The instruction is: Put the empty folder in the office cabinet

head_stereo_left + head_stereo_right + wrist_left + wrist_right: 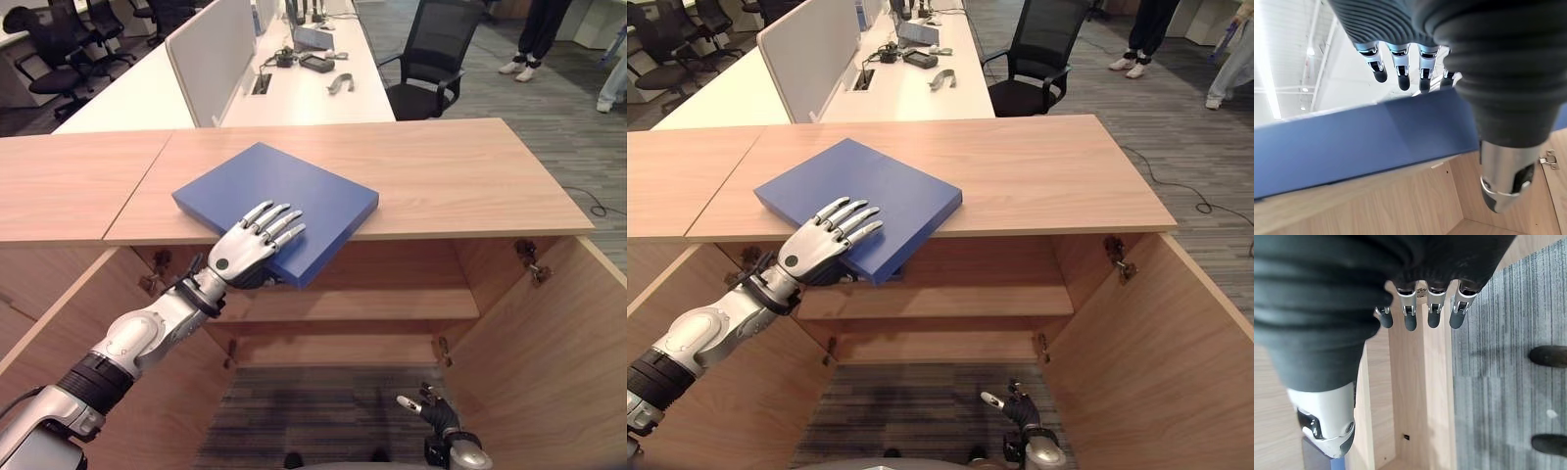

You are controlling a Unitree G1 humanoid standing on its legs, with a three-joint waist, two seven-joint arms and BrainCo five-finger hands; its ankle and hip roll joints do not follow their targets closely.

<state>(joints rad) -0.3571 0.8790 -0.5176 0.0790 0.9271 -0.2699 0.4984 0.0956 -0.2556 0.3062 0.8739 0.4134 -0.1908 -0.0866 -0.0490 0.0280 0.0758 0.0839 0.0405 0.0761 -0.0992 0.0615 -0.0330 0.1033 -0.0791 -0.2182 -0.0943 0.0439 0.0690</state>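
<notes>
While resting on the cabinet top [441, 176] with its near corner overhanging the front edge above the open compartment, blue folder [279, 201] covered at that corner by the left hand [257, 241]: fingers straight across the upper face, thumb below the overhanging corner, hand open, not yet pinching it; grasp would be shallow, at one corner only. Likely failure one: folder pivoting about the held corner once drawn clear of the top, then slipping free to the carpeted floor [323, 411]. Likely failure two: far corner catching the front edge of the top or the inner shelf [353, 305] during the swing down, twisting the folder out of the hand. At right, low before the open cabinet, right hand [434, 409] empty, fingers relaxed and uncurled, well apart from the folder, so no second support if the corner grip fails.
</notes>
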